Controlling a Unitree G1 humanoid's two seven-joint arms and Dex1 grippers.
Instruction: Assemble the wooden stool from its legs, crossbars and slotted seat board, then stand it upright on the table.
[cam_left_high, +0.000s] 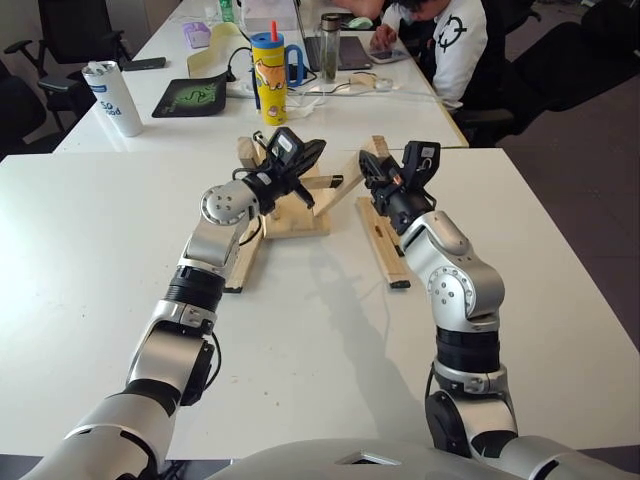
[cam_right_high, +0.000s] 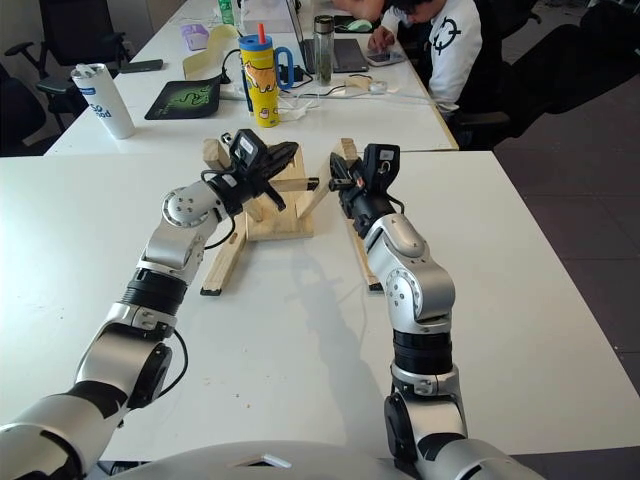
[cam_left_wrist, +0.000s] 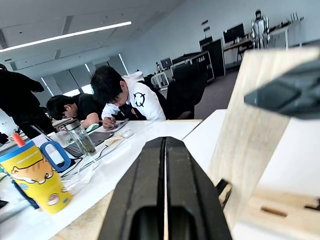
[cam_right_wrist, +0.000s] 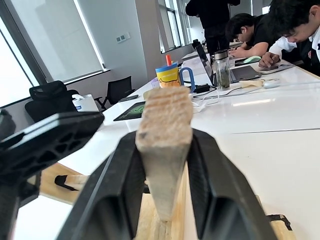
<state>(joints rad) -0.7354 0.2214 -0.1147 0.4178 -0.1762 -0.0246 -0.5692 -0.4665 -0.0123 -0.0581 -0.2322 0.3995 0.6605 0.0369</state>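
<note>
Right gripper is clamped on the end of a wooden bar, with a finger snug on each side. We read the left gripper as closed, fingers pressed together on nothing. Both sit over the far middle of the white table. The seat board lies flat by the left gripper. One long leg piece runs from the right gripper toward us, and another leg piece lies just beside the board's left edge. A thin crossbar slants between the grippers. We cannot tell which parts are joined.
</note>
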